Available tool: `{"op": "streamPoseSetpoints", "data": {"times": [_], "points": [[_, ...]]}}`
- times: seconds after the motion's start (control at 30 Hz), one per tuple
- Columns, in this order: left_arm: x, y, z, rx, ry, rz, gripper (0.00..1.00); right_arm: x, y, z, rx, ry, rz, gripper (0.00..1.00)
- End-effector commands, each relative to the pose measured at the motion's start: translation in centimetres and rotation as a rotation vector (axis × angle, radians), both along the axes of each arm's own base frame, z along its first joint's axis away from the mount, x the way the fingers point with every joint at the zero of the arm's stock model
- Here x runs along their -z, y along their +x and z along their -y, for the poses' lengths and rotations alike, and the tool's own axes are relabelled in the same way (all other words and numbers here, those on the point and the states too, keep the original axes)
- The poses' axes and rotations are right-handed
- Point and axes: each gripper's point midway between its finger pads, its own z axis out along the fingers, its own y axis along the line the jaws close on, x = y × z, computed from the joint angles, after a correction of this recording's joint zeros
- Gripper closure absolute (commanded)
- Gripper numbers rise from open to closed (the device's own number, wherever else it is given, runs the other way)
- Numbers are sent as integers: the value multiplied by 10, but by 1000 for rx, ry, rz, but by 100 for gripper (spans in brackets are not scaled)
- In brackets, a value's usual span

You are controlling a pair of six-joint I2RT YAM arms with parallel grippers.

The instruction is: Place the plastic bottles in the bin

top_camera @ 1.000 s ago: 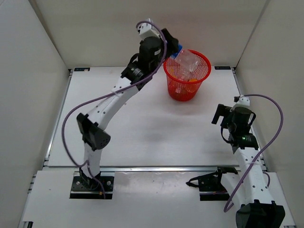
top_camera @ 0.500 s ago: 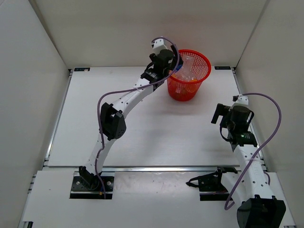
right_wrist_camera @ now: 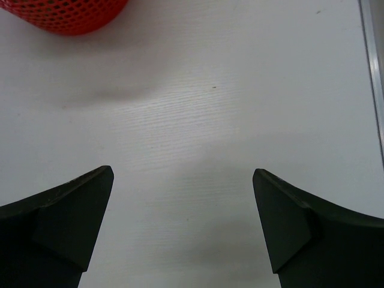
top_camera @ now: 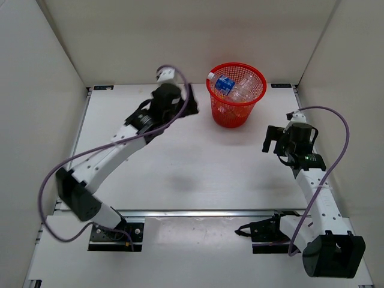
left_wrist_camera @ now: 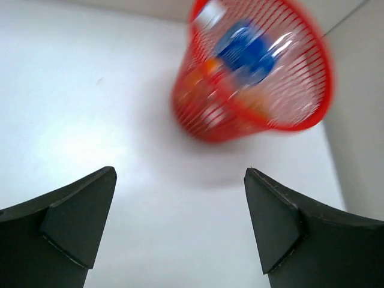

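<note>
The red mesh bin (top_camera: 258, 84) stands at the back of the table, right of centre. Inside it lie plastic bottles: a clear one with a blue label (top_camera: 225, 83) on top and a clear one (top_camera: 245, 88) beside it. In the left wrist view the bin (left_wrist_camera: 306, 114) is blurred, with the blue label (left_wrist_camera: 249, 51) and an orange bottle (left_wrist_camera: 201, 72) showing through the mesh. My left gripper (top_camera: 193, 108) is open and empty, just left of the bin. My right gripper (top_camera: 268, 144) is open and empty over bare table, right of the bin. No bottle lies on the table.
White walls enclose the table on three sides. A metal rail (right_wrist_camera: 373, 72) runs along the table's right edge. The bin's base (right_wrist_camera: 66, 15) shows at the top left of the right wrist view.
My left arm has pulled back from over the bin, down and to the left. The blue-labelled bottle it carried now lies in the bin. The right arm has barely moved.
</note>
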Motion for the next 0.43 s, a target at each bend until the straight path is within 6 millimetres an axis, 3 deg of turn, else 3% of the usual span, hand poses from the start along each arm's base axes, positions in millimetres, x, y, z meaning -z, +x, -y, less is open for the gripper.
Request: {"op": "streamPoseSetpoints", "data": {"times": [0.0,0.03,0.07,0.1,0.13,0.2,0.33,0.4], "points": [[119,-65,-102,-121,183,-353,1,0,-6,-10,-46,-7,-98,1],[123,-84,-118,-123,144,-389,1,2,-4,-7,-19,-28,-126,1],[160,-103,-143,-155,159,-491,1,8,-8,-8,-24,-31,-169,1],[174,-120,-168,-208,131,-522,1,10,-9,-10,-26,-3,-187,1],[168,-133,-178,-229,93,-502,1,5,-9,-12,-35,7,-173,0],[178,-156,-204,-298,64,-502,1,1,-8,-20,-66,84,-141,1],[160,-173,-237,-390,-47,-421,2,4,-8,-27,-75,120,-148,1],[154,-181,-245,-406,-22,-409,1,3,-6,-26,-79,89,-152,1]]}}
